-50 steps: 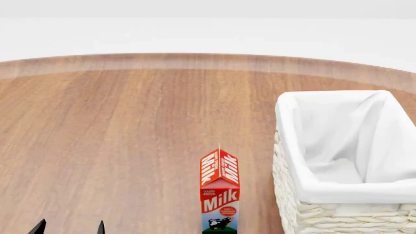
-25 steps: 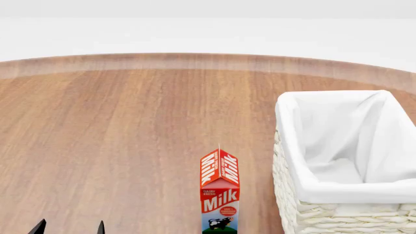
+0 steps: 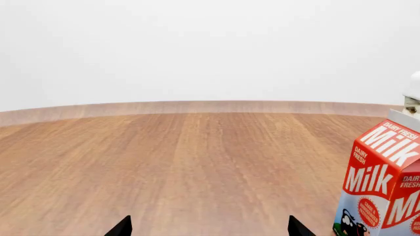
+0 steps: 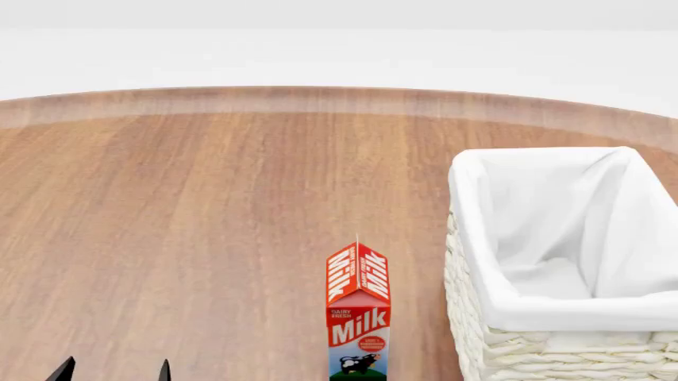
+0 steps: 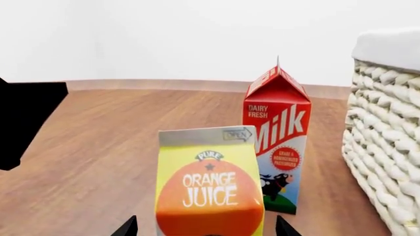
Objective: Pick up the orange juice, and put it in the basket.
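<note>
Nothing has moved since the earlier head frames: milk carton, basket and our left fingertips sit exactly where they were. Nearest us, in the right wrist view, the right gripper stands wide and empty, its two dark tips flanking the orange juice, which rises upright between them, seemingly not yet touched. The carton is yellow, with a big orange disc lettered "ORANGE JUICE" and a folded gable top marked "OPEN". We judge it a stiff but crushable paperboard box, smooth-sided and tall enough to tip easily (its fill, and so its weight, cannot be told); the flat side walls around mid-height look the best hold, squeezed gently. It does not appear in the head view, lying below that frame's edge. Just behind it stands the milk carton, and beyond to one side the woven wall of the basket, cloth-lined and seemingly empty in the head view. Our left gripper is spread wide too, holding nothing, over the wooden table.
</note>
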Robot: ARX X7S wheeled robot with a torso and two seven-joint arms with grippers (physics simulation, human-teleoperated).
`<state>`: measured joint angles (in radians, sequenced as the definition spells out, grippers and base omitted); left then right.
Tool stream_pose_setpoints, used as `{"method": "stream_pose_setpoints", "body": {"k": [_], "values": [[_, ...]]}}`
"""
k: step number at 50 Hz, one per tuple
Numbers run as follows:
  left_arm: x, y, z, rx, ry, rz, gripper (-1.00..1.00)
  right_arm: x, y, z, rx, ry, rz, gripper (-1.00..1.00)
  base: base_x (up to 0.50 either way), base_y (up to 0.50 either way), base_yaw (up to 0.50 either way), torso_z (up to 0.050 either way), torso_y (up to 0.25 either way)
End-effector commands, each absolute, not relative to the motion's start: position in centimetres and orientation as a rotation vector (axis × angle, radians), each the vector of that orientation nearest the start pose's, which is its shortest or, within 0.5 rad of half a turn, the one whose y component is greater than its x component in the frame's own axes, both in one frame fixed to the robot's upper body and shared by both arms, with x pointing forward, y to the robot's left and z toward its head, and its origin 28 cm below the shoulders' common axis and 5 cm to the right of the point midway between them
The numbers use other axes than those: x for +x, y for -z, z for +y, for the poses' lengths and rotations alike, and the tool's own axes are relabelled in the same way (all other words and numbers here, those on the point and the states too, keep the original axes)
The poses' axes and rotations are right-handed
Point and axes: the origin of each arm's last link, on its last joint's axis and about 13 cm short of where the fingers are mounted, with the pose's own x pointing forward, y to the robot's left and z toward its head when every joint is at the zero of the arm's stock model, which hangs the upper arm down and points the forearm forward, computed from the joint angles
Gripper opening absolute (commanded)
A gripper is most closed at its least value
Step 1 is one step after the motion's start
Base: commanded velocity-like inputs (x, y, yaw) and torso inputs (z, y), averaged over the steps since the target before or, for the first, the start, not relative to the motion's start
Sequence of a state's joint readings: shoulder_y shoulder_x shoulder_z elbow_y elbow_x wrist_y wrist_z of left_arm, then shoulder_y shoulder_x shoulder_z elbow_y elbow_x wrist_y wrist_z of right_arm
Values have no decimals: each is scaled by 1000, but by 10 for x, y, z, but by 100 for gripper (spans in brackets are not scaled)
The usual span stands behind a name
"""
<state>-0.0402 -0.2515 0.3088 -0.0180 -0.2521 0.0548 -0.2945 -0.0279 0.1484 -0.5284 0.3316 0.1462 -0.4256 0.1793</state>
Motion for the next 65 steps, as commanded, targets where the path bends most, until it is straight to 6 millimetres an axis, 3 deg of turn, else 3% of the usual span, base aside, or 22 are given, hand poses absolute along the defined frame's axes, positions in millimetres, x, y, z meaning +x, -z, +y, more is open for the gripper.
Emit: {"method": "stream_pose_setpoints", "body": {"k": [1, 65], "values": [[211, -13, 205, 0, 0, 0, 100, 167, 45, -43, 17, -294, 12, 100, 0, 0, 0, 0, 0], [211, -13, 205, 0, 0, 0, 100, 179, 53, -38, 13, -290, 33, 100, 0, 0, 0, 0, 0]]}}
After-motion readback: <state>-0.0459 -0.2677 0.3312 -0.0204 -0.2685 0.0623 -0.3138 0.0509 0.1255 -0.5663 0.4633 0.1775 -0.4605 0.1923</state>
